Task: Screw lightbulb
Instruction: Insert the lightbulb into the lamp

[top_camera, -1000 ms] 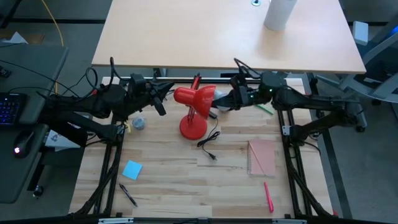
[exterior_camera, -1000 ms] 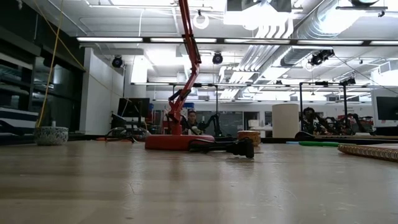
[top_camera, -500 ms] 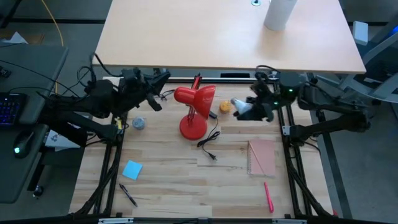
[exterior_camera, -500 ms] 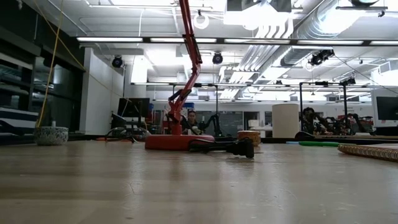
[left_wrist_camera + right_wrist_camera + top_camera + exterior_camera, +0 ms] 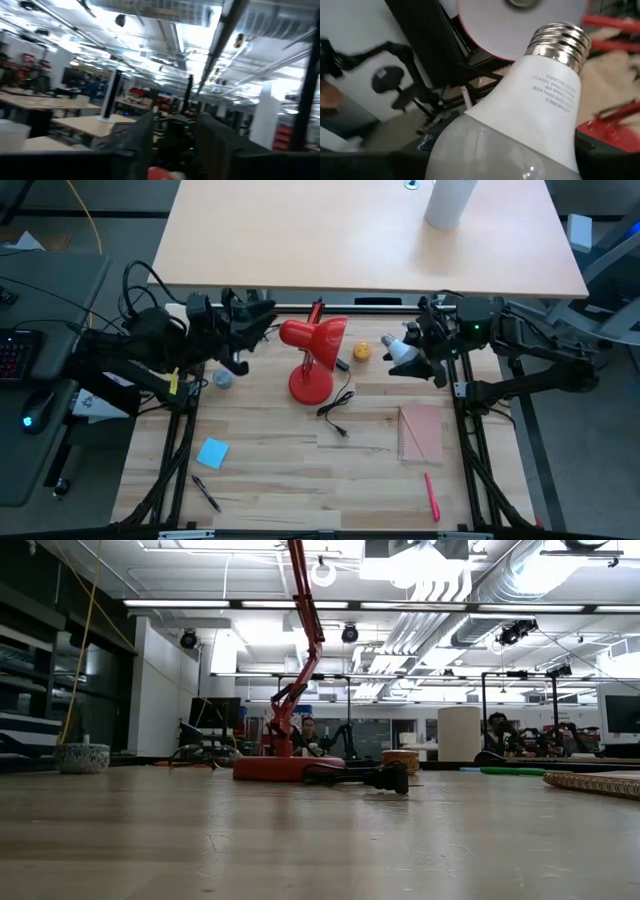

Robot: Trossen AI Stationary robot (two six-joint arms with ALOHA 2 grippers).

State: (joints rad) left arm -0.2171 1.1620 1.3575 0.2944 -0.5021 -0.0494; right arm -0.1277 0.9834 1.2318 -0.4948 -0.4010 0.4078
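The red desk lamp (image 5: 310, 355) stands on its round base (image 5: 310, 386) at the table's far middle, and its shade (image 5: 314, 334) opens toward the right. My right gripper (image 5: 418, 355) is to the right of the shade and shut on the white lightbulb (image 5: 398, 350). In the right wrist view the bulb's metal screw base (image 5: 561, 41) points at the shade's opening (image 5: 520, 20). My left gripper (image 5: 252, 322) is open and empty to the left of the shade. Its fingers (image 5: 135, 142) are tipped up toward the room. My right gripper holds the bulb by its rounded glass end (image 5: 505, 150), pinched between the two fingers (image 5: 412, 160). The fingers come about level from the table's right side. The bulb is lifted clear of the table, with its screw base pointing left toward the lamp shade.
A small yellow-orange round object (image 5: 361, 351) lies between the lamp and the bulb. The lamp's cord and plug (image 5: 336, 418) trail toward the near side. There are also a pink notebook (image 5: 421, 432), a red pen (image 5: 432, 495), a blue note (image 5: 212, 452), a black pen (image 5: 206, 493) and a small grey bowl (image 5: 221, 378).
My right gripper has drawn back from the lamp shade toward the table's right edge with the bulb. This has uncovered the yellow-orange object. My left gripper has risen beside the lamp and tipped upward.
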